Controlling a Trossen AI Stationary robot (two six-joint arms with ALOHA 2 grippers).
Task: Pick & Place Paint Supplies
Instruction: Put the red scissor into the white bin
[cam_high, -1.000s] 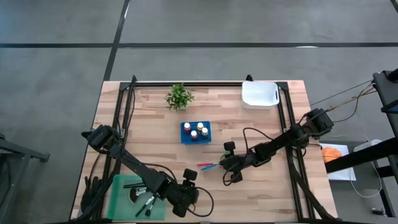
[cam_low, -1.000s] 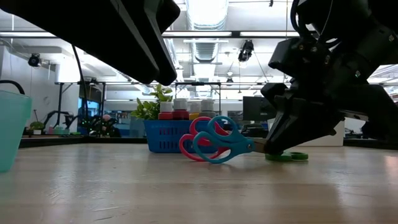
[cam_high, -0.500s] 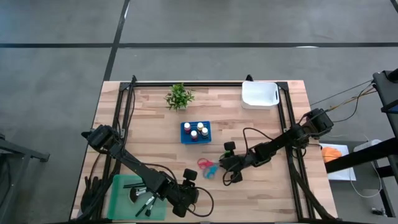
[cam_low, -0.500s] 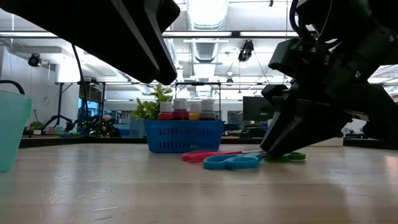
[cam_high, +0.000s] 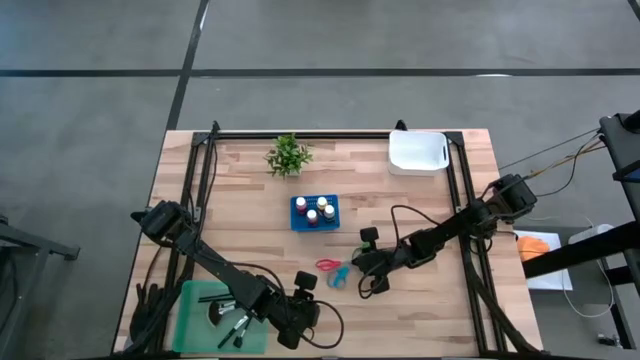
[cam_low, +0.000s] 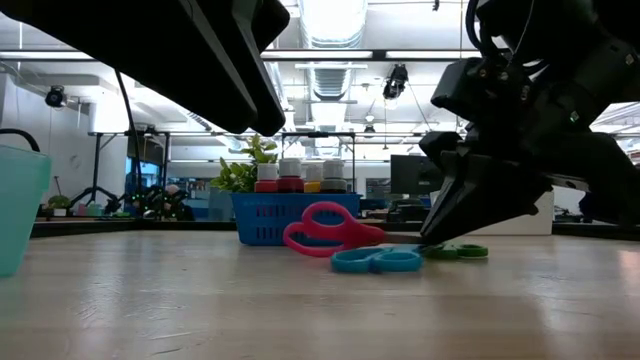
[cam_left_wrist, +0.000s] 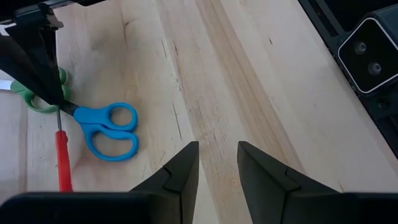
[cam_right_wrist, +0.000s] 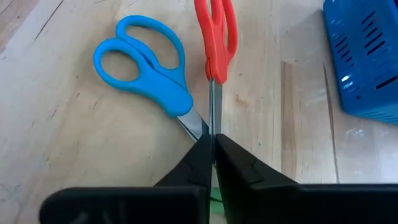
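Fingers (cam_right_wrist: 211, 163) of the low right arm pinch the red scissors' (cam_right_wrist: 214, 37) blades.

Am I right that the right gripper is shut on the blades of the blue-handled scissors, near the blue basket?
Not quite: the right gripper is shut on the blades of the red-handled scissors, as the right wrist view shows. The blue-handled scissors lie beside them on the table, near the blue basket.

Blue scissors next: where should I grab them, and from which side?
Grip the blue scissors across the narrow neck between handle loops and blades, coming straight down. They lie flat on the table, so only a top approach fits. The right gripper holds the red scissors beside them.
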